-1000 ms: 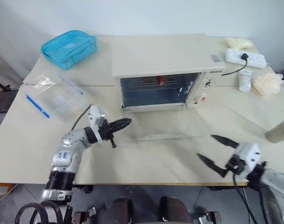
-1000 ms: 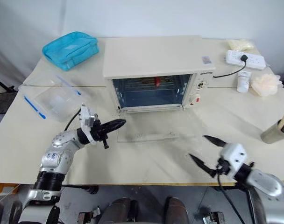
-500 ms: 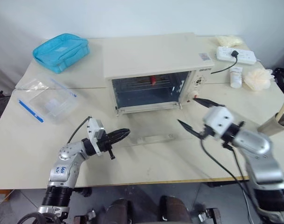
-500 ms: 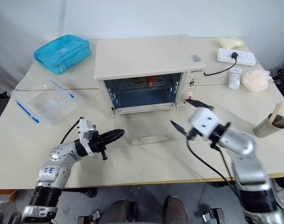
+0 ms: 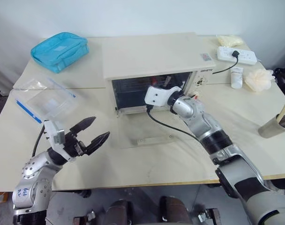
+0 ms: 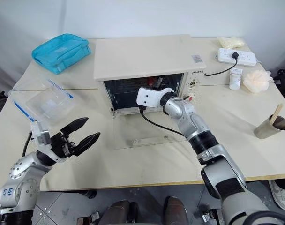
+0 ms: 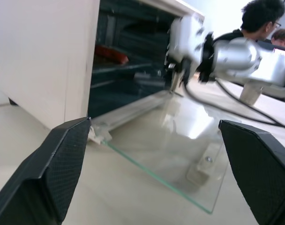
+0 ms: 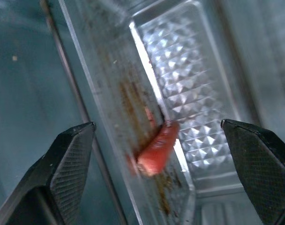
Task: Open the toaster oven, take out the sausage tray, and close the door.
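The cream toaster oven stands mid-table. Its glass door hangs open, lying flat on the table in front of it. My right gripper is open and reaches into the oven mouth, just short of the silver sausage tray, and touches nothing. A red sausage lies on the tray's stained edge between the spread fingers. My left gripper is open and empty, hovering over the table to the left of the door. In the left wrist view it faces the door and the oven.
A clear plastic box with a blue strip and a blue pouch sit at the left. A power strip, a white bottle, a sponge puff and a cup are at the right. A person shows beyond the table.
My left gripper has opened and drawn back to the left, away from the door's edge. My right arm has swung up from the table's front right into the oven mouth.
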### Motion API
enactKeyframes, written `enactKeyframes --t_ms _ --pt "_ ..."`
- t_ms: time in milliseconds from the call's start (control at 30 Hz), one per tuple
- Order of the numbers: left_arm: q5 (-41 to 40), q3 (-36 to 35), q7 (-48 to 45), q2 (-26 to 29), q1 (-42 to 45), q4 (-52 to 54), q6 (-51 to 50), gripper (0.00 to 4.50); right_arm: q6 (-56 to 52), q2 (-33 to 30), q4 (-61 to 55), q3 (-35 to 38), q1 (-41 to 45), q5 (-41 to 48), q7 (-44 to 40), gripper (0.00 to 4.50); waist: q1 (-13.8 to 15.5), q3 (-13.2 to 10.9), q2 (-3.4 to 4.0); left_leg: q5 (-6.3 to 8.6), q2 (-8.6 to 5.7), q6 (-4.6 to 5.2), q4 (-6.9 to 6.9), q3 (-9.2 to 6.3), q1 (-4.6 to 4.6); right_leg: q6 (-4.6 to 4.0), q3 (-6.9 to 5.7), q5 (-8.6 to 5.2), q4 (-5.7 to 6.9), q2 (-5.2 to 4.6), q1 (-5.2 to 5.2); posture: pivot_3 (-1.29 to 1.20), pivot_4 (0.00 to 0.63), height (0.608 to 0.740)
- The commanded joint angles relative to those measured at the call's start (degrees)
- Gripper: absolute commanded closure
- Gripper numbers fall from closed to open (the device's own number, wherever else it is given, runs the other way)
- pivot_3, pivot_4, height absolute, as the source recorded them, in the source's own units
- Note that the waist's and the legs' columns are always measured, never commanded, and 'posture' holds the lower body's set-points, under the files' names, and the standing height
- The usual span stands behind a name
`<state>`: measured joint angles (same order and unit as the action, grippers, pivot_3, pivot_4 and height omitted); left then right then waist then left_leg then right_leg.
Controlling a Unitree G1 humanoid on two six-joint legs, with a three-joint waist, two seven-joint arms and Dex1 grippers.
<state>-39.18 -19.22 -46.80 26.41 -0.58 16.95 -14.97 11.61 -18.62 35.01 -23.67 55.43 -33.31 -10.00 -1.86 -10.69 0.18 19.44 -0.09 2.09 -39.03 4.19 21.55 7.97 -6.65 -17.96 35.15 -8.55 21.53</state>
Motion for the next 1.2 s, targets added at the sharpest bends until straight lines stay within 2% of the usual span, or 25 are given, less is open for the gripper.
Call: enactKeyframes --t_ms 33,100,200,267,467,667,900,1200 --pt "-1.0 -0.1 0.9 -0.5 -0.5 2.9 0.8 0.00 4.1 1.0 4.0 -1.9 3.7 -2.8 3.8 0.30 -0.2 0.0 0.00 0.00 0.00 0.00 0.00 0.00 0.00 0.00 -0.01 0.00 0.01 0.01 0.00 0.00 0.150 0.740" --pt "-0.9 0.2 1.1 -0.7 -0.6 3.1 0.8 0.00 6.1 1.4 5.2 -2.6 4.3 -3.5 5.6 0.64 -0.3 0.0 0.00 0.00 0.01 0.00 0.00 0.01 0.00 0.00 -0.02 0.00 0.00 0.02 0.00 0.00 0.150 0.740" --pt "-0.9 0.4 1.2 -1.0 -0.8 3.3 0.9 0.00 7.1 1.7 6.1 -3.6 4.5 -4.4 5.7 1.58 -0.5 0.0 0.00 -0.01 0.04 -0.01 0.00 0.01 0.00 0.00 -0.02 0.00 0.01 0.04 0.00 0.00 0.150 0.740" --pt "-0.8 0.6 1.3 -1.2 -0.8 3.3 1.0 0.00 6.8 2.1 7.1 -3.7 4.5 -4.4 5.3 2.38 -0.5 0.0 0.00 -0.01 0.04 -0.02 0.00 0.00 0.00 0.00 -0.01 0.00 0.02 0.04 0.00 0.00 0.150 0.740" --pt "-0.4 2.9 0.5 -1.0 1.5 2.1 0.4 0.00 7.8 2.2 6.6 -3.8 4.5 -5.0 5.3 4.39 -0.5 0.0 0.00 -0.01 0.04 -0.02 0.00 0.00 0.00 0.00 -0.01 0.00 0.01 0.04 0.00 0.00 0.150 0.740" --pt "0.8 6.5 -0.7 -0.8 8.0 -2.6 -0.2 0.00 8.1 1.5 4.2 -3.5 3.6 -5.0 4.1 4.48 -0.7 0.0 -0.05 -0.05 0.07 -0.08 -0.02 -0.03 0.00 0.00 -0.02 0.00 0.03 0.09 -0.01 0.00 0.150 0.740" --pt "3.5 9.2 -1.8 -2.6 25.9 -16.7 1.9 0.00 8.3 0.8 -3.4 -2.8 2.3 -4.1 1.2 4.48 -0.8 0.0 -0.06 -0.05 0.02 -0.08 -0.01 -0.18 0.13 0.00 -0.19 0.00 0.00 0.09 0.01 0.00 0.150 0.740" --pt "3.8 8.3 -4.1 -2.5 30.6 -23.1 3.4 0.00 6.7 -2.0 -15.8 -1.8 -4.7 -2.5 -6.7 4.48 -1.7 0.0 -0.07 -0.08 0.08 -0.13 0.28 -0.32 0.15 0.01 -0.51 0.00 0.01 0.10 0.11 0.00 0.150 0.740"
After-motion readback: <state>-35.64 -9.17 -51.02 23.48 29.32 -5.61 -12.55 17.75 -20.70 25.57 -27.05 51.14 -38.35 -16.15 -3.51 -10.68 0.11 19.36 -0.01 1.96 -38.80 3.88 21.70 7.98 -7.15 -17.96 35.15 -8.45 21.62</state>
